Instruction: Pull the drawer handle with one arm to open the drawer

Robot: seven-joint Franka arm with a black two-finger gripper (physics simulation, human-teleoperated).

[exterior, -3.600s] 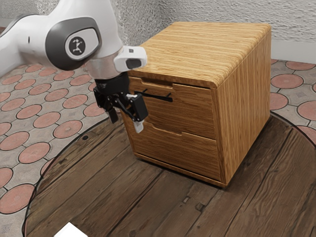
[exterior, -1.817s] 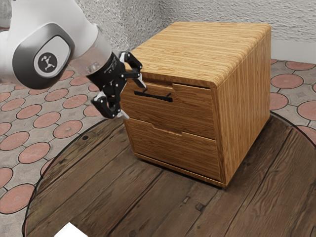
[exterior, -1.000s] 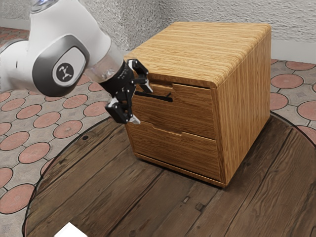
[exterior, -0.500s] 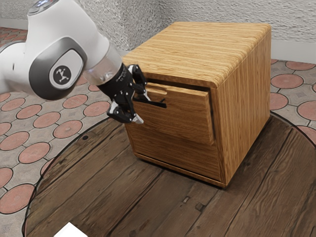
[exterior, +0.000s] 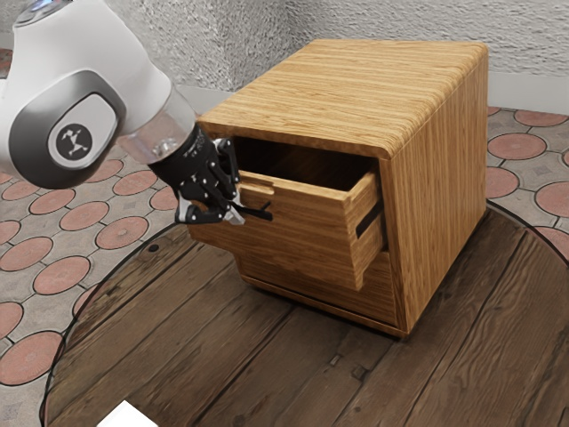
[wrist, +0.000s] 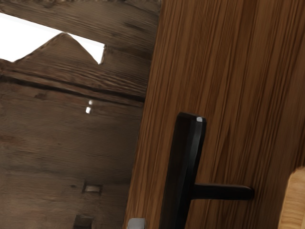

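Gripper [exterior: 231, 205] seemingly clasps handle [exterior: 260, 213] of half-open drawer [exterior: 298, 238].

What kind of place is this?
Probably a simulated indoor room: a wooden drawer cabinet stands on a round plank table, with a red-disc tiled floor and a rough plaster wall behind.

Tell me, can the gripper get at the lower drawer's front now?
Probably not cleanly: the gripper sits at the handle, and the pulled-out top drawer overhangs the lower drawer.
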